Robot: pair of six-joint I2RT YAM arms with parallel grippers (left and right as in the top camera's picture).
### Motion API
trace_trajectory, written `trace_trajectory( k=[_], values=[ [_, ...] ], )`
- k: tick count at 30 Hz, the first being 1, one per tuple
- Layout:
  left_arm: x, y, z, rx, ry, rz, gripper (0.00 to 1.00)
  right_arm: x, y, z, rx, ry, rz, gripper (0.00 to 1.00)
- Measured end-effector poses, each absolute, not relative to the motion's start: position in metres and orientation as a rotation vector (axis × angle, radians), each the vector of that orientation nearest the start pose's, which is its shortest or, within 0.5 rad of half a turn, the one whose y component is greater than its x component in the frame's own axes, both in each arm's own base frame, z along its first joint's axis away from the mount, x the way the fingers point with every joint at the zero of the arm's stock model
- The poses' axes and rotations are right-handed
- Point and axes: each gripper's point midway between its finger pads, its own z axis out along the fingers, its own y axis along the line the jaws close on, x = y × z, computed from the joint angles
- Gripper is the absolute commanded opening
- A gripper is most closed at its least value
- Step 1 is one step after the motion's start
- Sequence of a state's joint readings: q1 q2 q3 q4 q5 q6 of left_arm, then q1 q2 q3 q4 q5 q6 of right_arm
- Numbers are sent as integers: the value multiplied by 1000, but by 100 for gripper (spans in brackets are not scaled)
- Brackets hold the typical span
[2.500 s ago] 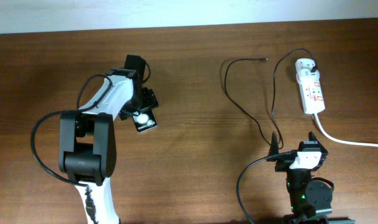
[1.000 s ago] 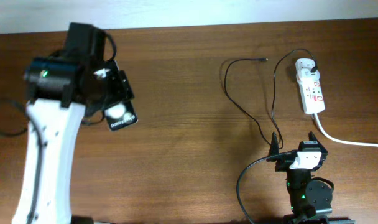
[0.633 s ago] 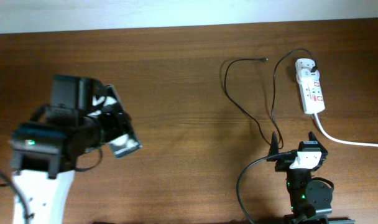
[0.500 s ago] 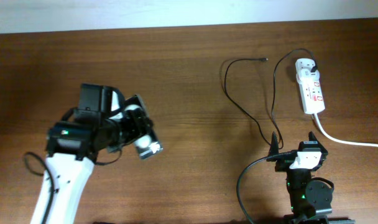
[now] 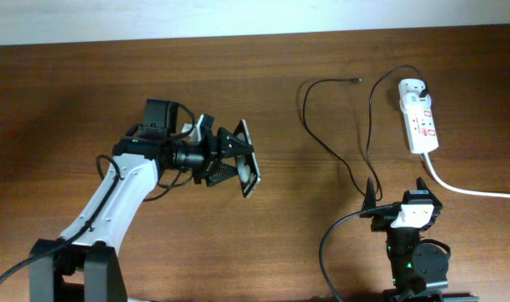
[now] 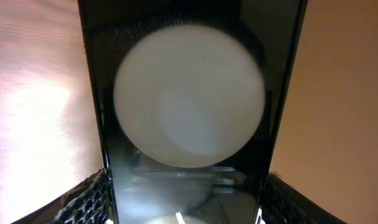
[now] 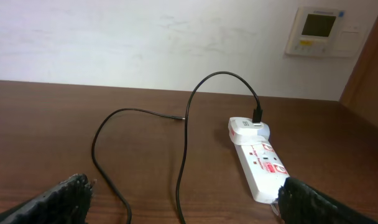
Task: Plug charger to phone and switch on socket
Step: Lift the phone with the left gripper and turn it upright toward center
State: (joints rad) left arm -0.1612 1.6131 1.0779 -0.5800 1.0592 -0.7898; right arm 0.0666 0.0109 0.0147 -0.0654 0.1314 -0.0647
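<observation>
1. The phone (image 5: 249,161) is clamped between the jaws of the left gripper (image 5: 230,158). It is held above the table (image 5: 70,84), a little left of the middle, and from overhead it is seen tilted, nearly edge-on.
2. In the left wrist view the frame is filled by the phone's glossy face. A large white spot (image 6: 189,96) is shown on it, and a ribbed pad (image 6: 89,200) is seen against each long side.
3. The charger (image 5: 368,134) is laid in two long loops on the right half of the table. Its tip (image 5: 356,80) rests near the far edge, well apart from the phone.
4. The socket (image 5: 420,122) is placed near the far right corner, lengthwise from far edge to near edge. The plug (image 5: 423,87) is seated in its far end. Red marks are seen on its face, but the switch position cannot be told.
5. A thick white cord (image 5: 465,190) is led from the socket's near end to the right edge.
6. The right gripper (image 5: 397,191) is parked at the near edge, right of the middle, with its jaws wide apart and nothing between them. The charger is passed just beside its left finger.
7. The charger's loops are spread between the phone and the socket.
8. A wall panel (image 7: 319,31) is seen beyond the far edge in the right wrist view.
</observation>
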Motion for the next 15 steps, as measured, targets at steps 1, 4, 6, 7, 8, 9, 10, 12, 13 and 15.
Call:
trace_trajectory(
  k=[1, 4, 6, 7, 8, 9, 10, 12, 13, 15],
  values=[
    [312, -205, 169, -494, 2696, -1779, 62, 246, -6, 162, -6, 1633, -105, 98],
    [312, -206, 186, -570, 2658, -1945, 61, 246, -6, 162, -7, 1633, -106, 98],
    [311, -205, 189, -651, 2660, -1990, 61, 246, -6, 162, -6, 1633, -106, 98],
    [311, -205, 190, -682, 2664, -2003, 61, 246, -6, 162, -6, 1633, -106, 98],
    [310, -205, 191, -715, 2668, -2016, 61, 246, -6, 162, -6, 1633, -106, 98],
    [310, -206, 192, -735, 2670, -2025, 61, 246, -6, 162, -6, 1633, -105, 98],
    [310, -206, 192, -741, 2670, -2026, 61, 246, -6, 162, -6, 1633, -105, 98],
    [310, -206, 192, -755, 2672, -2029, 61, 246, -6, 162, -6, 1633, -106, 98],
    [310, -206, 192, -757, 2672, -2029, 61, 246, -6, 162, -7, 1633, -105, 98],
    [310, -206, 192, -762, 2673, -2030, 61, 246, -6, 162, -7, 1633, -105, 98]
  ],
)
